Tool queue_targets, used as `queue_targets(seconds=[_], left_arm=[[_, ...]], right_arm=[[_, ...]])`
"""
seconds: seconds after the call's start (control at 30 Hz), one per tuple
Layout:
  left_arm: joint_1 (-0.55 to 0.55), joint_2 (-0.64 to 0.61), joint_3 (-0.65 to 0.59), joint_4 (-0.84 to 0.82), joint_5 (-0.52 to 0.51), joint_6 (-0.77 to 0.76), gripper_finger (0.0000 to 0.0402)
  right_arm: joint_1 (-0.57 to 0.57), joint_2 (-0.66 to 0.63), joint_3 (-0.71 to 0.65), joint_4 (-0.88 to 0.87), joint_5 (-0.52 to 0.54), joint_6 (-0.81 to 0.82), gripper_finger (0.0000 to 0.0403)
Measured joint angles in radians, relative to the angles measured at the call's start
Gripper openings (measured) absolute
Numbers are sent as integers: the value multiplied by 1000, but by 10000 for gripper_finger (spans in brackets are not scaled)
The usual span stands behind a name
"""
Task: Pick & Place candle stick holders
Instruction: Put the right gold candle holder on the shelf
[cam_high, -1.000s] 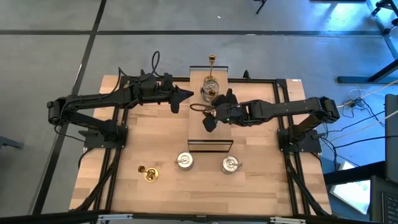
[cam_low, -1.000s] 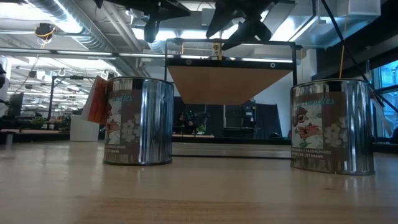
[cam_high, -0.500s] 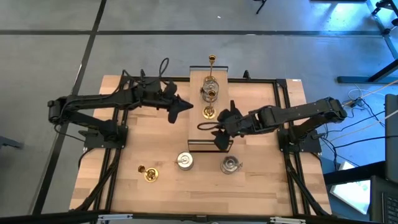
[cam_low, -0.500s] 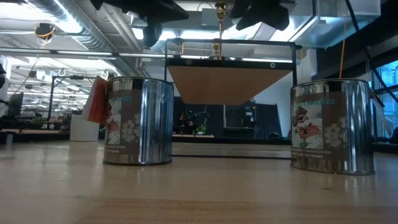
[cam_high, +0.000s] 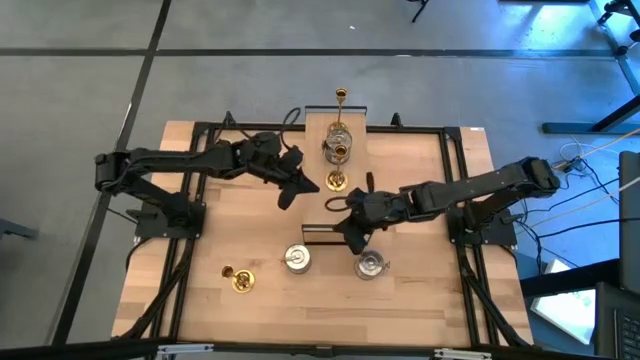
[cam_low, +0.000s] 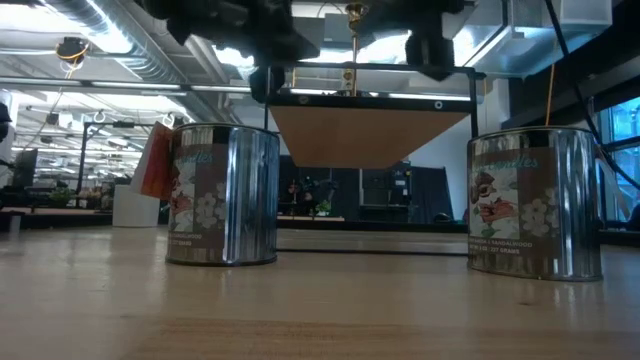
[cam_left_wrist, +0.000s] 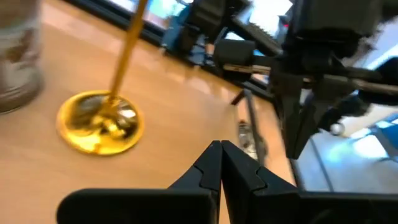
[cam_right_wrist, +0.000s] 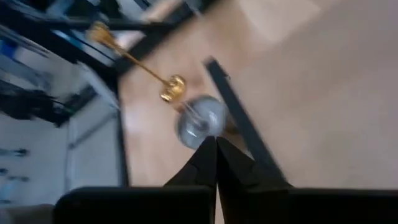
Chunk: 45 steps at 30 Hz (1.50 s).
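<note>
Progress, judged from the high view: the raised light-wood platform with the black wire frame (cam_high: 322, 215) at mid-bench already carries a cluster of candle stick holders. One tall slim brass-gold holder (cam_high: 341, 97) stands at the far end, a squat silver/glass holder (cam_high: 336, 135) just in front of it, and a second tall brass-gold holder (cam_high: 335, 181) nearer the middle, its top overlapping that. That looks like three on the platform.

Left on the wooden bench (cam_high: 420, 300): two squat shiny silver tin-style holders, one nearer the left arm (cam_high: 295, 259) and one nearer the right arm (cam_high: 370, 264), both just off the platform's near edge, plus a small brass-gold holder with round base (cam_high: 238, 279), well apart toward the near left corner. So roughly three to go.

Right end effector (cam_high: 352, 232): fingers pressed together, holding nothing, hanging over the platform's near edge just beside the right-hand silver tin. It would have to spread before any pick. Its wrist view shows closed tips (cam_right_wrist: 214, 149) and, beyond them, a blurred silver piece and gold stem.

Left end effector (cam_high: 290, 192): also pressed together, empty, over the bench just beside the platform's left edge. Its wrist view shows a gold round base (cam_left_wrist: 99, 121) ahead of the shut tips, no contact.
</note>
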Motion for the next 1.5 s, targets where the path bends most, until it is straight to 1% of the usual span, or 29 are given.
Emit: queue_targets(seconds=[0.07, 0.2, 0.4, 0.5, 0.57, 0.67, 0.73, 0.83, 0.93, 1.0, 1.27, 1.33, 1.43, 1.5], left_arm=[[-5, 13, 0, 43, 35, -31, 2], [-6, 21, 0, 117, 63, -90, 2], [12, 47, 1, 140, -43, -126, 2], [11, 78, 0, 144, -56, -154, 2], [2, 101, 0, 159, -79, -179, 1], [-20, 130, 0, 204, -148, -230, 2], [-35, 132, 0, 228, -193, -250, 2], [-59, 132, 0, 209, -274, -236, 1], [-73, 133, 0, 190, -308, -225, 1], [-77, 133, 0, 172, -322, -219, 1], [-78, 159, 0, 147, -356, -185, 1], [-78, 167, 2, 176, -356, -172, 1], [-79, 174, 0, 168, -348, -170, 1], [-79, 182, 1, 201, -348, -169, 1]], right_arm=[[-3, -28, -24, 50, -6, 0, 2], [-5, -63, -32, -5, 8, -12, 1], [-40, -139, -32, -153, 11, -91, 1], [-68, -197, -32, -248, -8, -157, 1], [-90, -239, -52, -279, -37, -197, 1], [-131, -317, -124, -264, -97, -233, 1], [-161, -366, -183, -220, -142, -251, 1], [-200, -424, -267, -174, -221, -272, 1], [-221, -458, -325, -99, -279, -256, 1], [-226, -472, -337, -81, -283, -246, 0], [-241, -475, -338, -80, -277, -288, 0], [-241, -475, -338, -81, -278, -289, 0], [-241, -475, -338, -80, -276, -291, 0], [-241, -475, -338, -80, -260, -292, 0]])
